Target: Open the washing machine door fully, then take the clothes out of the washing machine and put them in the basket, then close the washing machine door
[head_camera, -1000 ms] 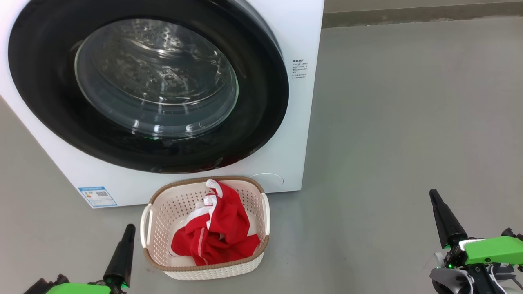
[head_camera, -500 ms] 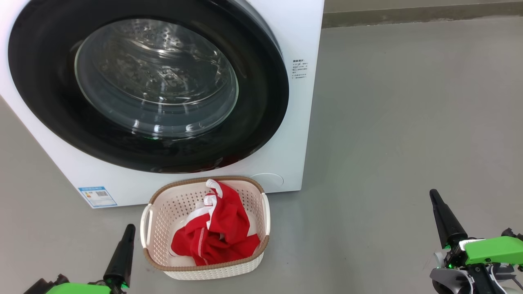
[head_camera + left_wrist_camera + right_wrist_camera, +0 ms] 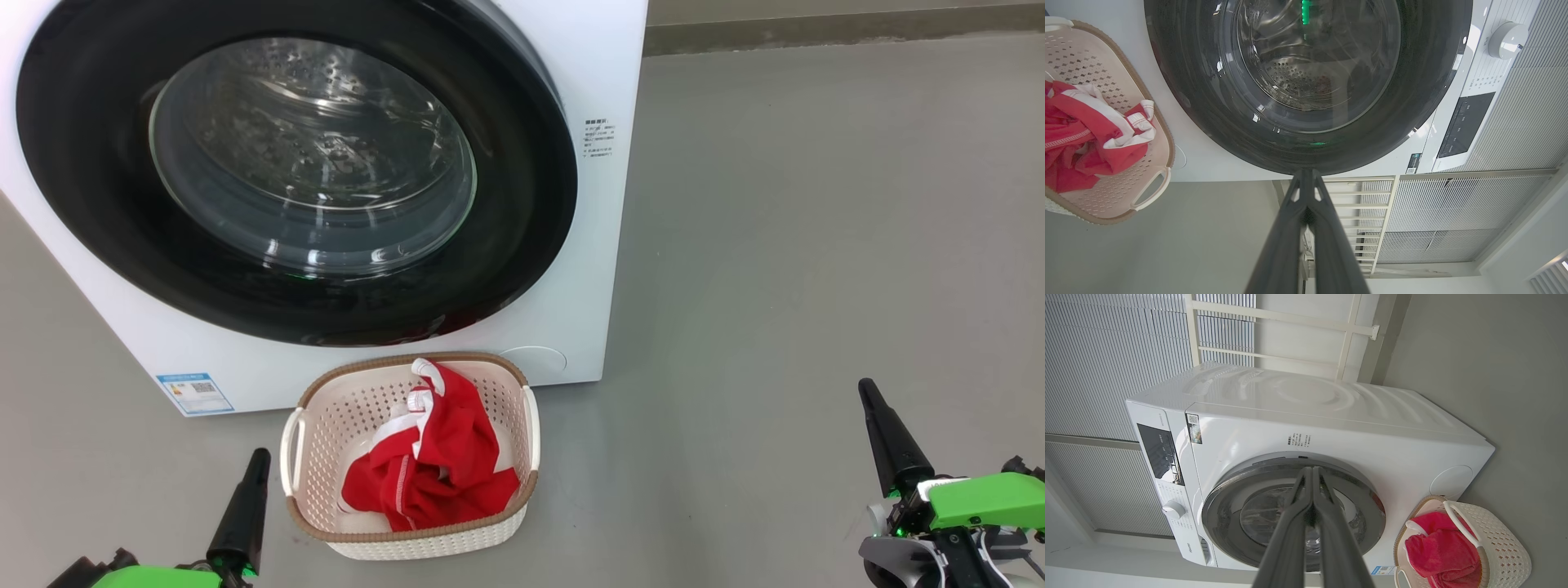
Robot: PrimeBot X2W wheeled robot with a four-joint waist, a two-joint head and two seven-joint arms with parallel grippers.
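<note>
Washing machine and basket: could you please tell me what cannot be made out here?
- Drum bottom, head view: hidden by door rim and glare.
- Basket floor, head view: partly covered by clothes.
- Label text, head view: too small.
- Basket, left wrist view: cut by left edge.

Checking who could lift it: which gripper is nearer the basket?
Left. The left gripper is just left of the basket; the right gripper is far off to its right.
</note>
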